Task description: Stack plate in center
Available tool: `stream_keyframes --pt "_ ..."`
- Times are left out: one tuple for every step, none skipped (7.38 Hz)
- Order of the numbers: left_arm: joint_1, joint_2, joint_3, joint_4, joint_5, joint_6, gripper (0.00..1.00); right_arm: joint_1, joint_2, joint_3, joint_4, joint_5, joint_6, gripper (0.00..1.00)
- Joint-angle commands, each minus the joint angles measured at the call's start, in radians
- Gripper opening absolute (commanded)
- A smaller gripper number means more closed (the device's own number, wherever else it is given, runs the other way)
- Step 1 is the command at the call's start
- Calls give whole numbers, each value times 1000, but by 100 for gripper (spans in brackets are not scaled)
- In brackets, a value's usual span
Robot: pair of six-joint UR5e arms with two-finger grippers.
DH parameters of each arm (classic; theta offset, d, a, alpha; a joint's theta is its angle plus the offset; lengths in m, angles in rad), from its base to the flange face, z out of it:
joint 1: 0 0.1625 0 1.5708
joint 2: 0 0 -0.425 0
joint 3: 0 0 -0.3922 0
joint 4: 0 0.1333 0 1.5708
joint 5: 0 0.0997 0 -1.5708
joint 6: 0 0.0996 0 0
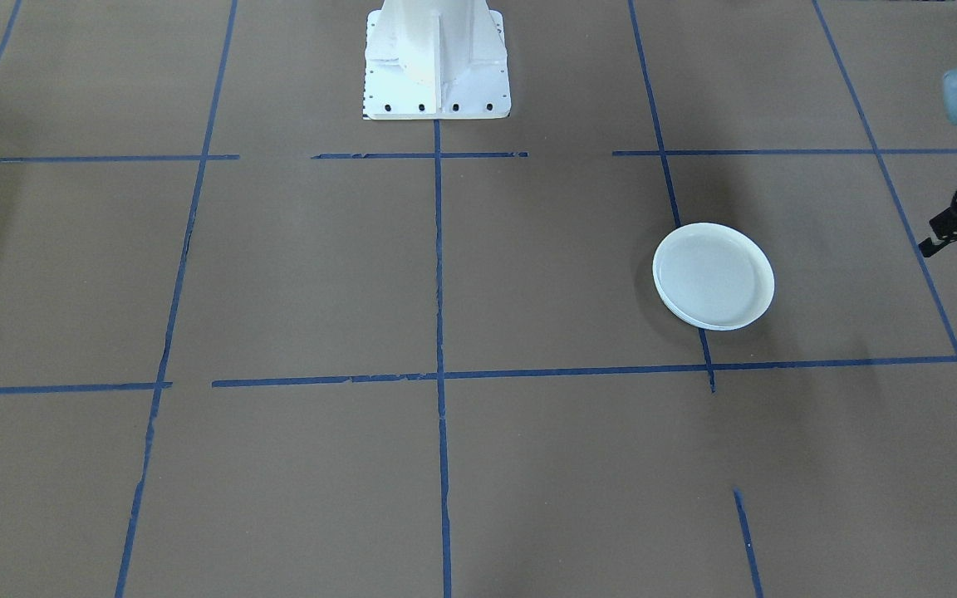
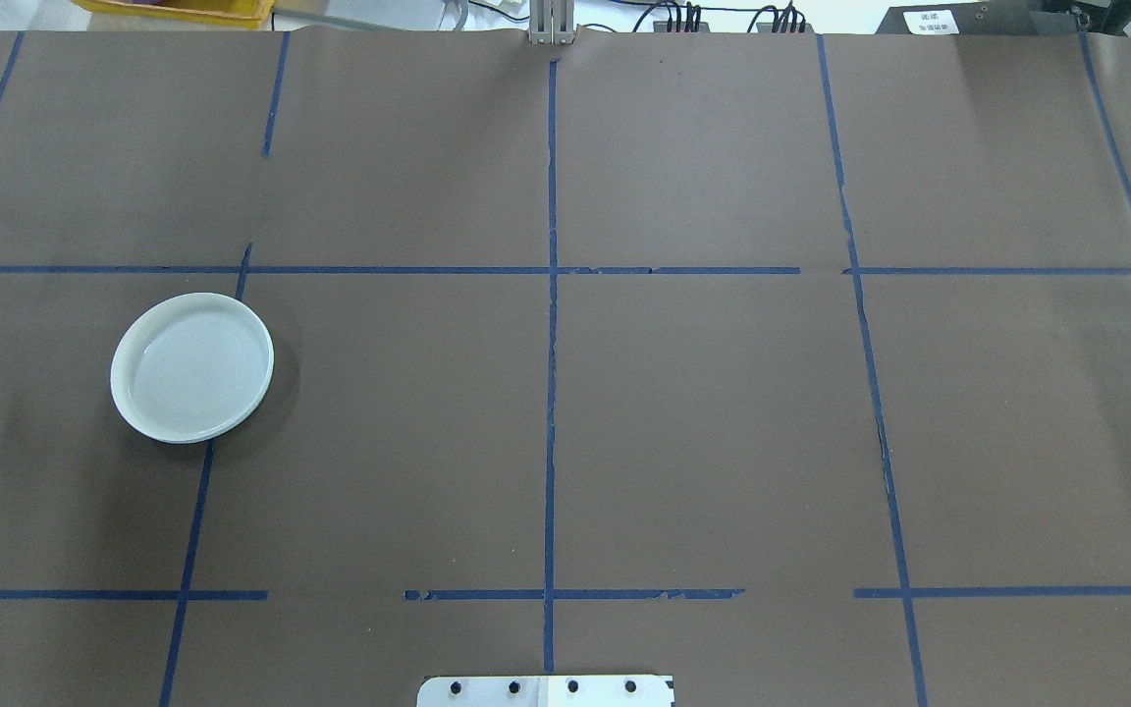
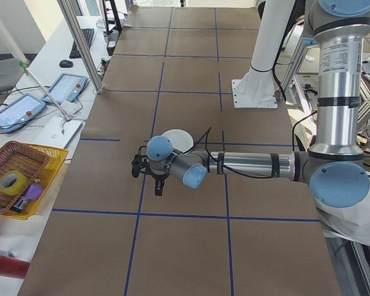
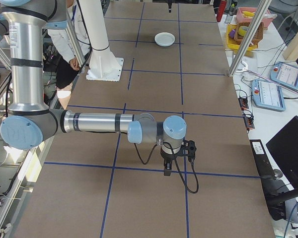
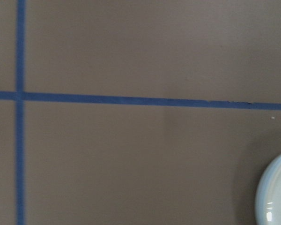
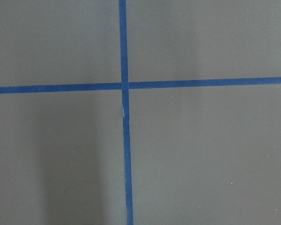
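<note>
Brown table cover [image 2: 703,432] fills the overhead frame, crossed by blue tape lines [image 2: 552,393]. In the left side view, a yellow tray [image 3: 31,185] at left holds a wicker basket [image 3: 12,166] and a tape roll [image 3: 11,181]. Two tablets [image 3: 65,87] lie upper left. In the right side view, a person [image 4: 69,54] is upper left.

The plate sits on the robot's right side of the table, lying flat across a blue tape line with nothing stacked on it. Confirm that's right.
Not quite: the plate lies on the robot's left side, not its right. The overhead exterior view shows it in the left half of the table, well clear of the center line. The rest holds: it lies flat across a blue tape line with nothing stacked on it.
</note>
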Motion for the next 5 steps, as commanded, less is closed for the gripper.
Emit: stream_keyframes --pt "-160 -4 -9 270 5 323 100 0 0 0 0 1 -1 100" --pt "-188 -7 -13 338 3 390 100 0 0 0 0 0 0 100" --pt "-199 -9 -16 397 3 428 100 0 0 0 0 1 -1 100" --pt "-201 -10 -15 413 3 432 100 0 0 0 2 1 0 100" --pt "-201 -24 -12 413 0 432 100 0 0 0 0 0 0 100"
